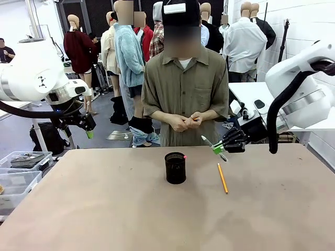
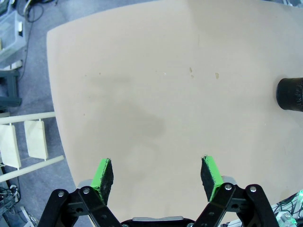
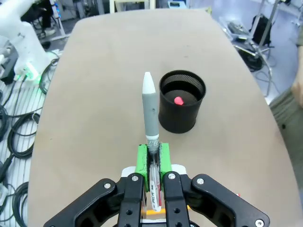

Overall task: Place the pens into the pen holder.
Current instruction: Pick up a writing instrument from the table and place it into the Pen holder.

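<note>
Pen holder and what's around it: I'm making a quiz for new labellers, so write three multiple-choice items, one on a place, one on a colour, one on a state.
1. Where does the orange pencil lie?
A. Inside the pen holder
B. On the table, to the robot's right of the pen holder
C. Leaning against the pen holder

2. What colour is the pen end showing inside the pen holder?
A. Blue
B. Green
C. Red

3. What is the right claw doing?
A. Open, empty
B. Shut on the grey pen
C. Shut on the orange pencil

Answers:
1 B: it lies flat on the table, apart from the pen holder.
2 C: a red dot shows inside the mesh wall.
3 B: its green pads clamp the pen's barrel.
</note>
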`<state>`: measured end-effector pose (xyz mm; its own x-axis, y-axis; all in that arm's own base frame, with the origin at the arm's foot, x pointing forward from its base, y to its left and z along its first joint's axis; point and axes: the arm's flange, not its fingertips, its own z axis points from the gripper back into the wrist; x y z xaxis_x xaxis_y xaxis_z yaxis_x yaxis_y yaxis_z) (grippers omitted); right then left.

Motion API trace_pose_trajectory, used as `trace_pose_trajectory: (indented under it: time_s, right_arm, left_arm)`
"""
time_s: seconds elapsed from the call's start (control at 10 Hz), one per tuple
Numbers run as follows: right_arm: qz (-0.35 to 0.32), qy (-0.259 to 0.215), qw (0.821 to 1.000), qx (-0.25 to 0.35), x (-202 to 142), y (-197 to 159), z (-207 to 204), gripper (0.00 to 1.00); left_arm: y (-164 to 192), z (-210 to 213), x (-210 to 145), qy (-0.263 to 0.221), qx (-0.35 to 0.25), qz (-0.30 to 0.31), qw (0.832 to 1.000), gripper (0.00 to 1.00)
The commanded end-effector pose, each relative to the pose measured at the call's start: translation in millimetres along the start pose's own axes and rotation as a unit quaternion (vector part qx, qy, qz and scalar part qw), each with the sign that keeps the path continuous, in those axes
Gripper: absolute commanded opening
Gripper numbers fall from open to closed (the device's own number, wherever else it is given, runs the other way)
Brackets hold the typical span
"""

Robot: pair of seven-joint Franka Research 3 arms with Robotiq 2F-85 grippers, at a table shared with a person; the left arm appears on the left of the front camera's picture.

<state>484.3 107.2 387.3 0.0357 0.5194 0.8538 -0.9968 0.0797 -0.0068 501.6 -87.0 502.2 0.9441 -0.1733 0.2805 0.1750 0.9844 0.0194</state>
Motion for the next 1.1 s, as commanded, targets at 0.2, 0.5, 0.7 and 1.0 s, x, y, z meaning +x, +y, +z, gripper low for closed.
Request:
trace_pose_trajectory:
  time_s: [0.2,0.5,0.7,1.0]
  right_arm:
    - [-0.031,-0.054,0.998,-0.009,-14.4,-17.9,7.2,0.0]
    - [-0.062,-0.076,0.994,-0.046,-42.1,-0.6,56.9,0.0]
    - [-0.074,-0.108,0.989,-0.073,-66.7,21.2,103.7,0.0]
    - [-0.088,-0.154,0.979,-0.099,-102.0,53.2,168.8,0.0]
  left_arm:
    - [2.5,0.5,-2.1,-0.003,-0.004,-0.006,1.0,0.96]
    - [2.5,0.5,-2.1,-0.003,-0.004,-0.006,1.0,0.96]
    - [2.5,0.5,-2.1,-0.003,-0.004,-0.006,1.0,0.96]
    - [2.5,0.5,-2.1,-0.003,-0.004,-0.006,1.0,0.96]
